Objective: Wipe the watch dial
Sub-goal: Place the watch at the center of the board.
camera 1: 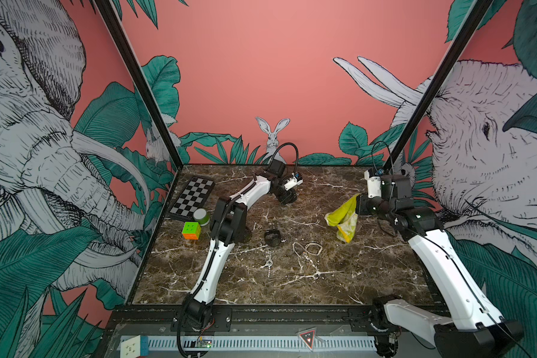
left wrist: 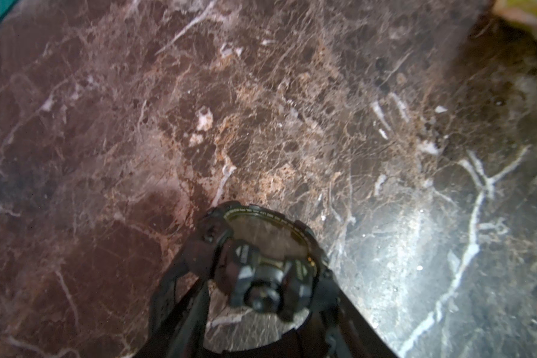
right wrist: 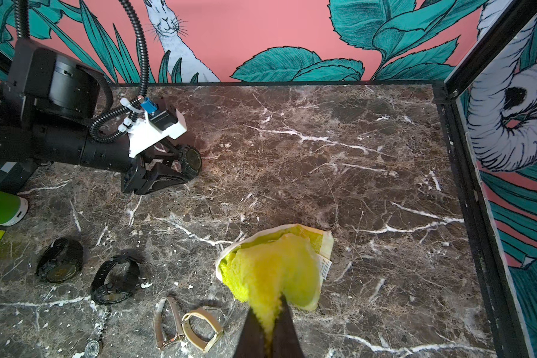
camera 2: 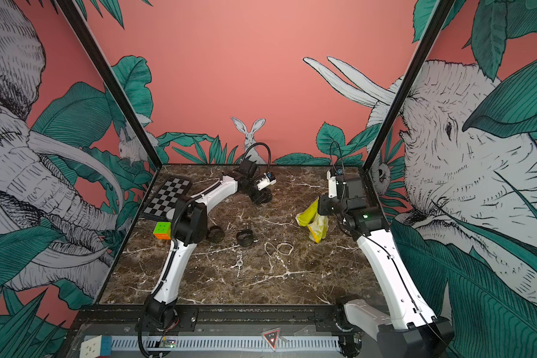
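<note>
Watch (right wrist: 193, 161) on edge, between left gripper (right wrist: 183, 165) jaws

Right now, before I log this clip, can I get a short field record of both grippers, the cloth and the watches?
left gripper: fingers spread, black watch between their tips, low at the far middle of the table
right gripper: shut on yellow cloth, which hangs from it
cloth and black watch: apart, no contact
other watches: two black, one silver, lying mid-table, away from both grippers
clutter: tan strap, cube, chessboard
</note>
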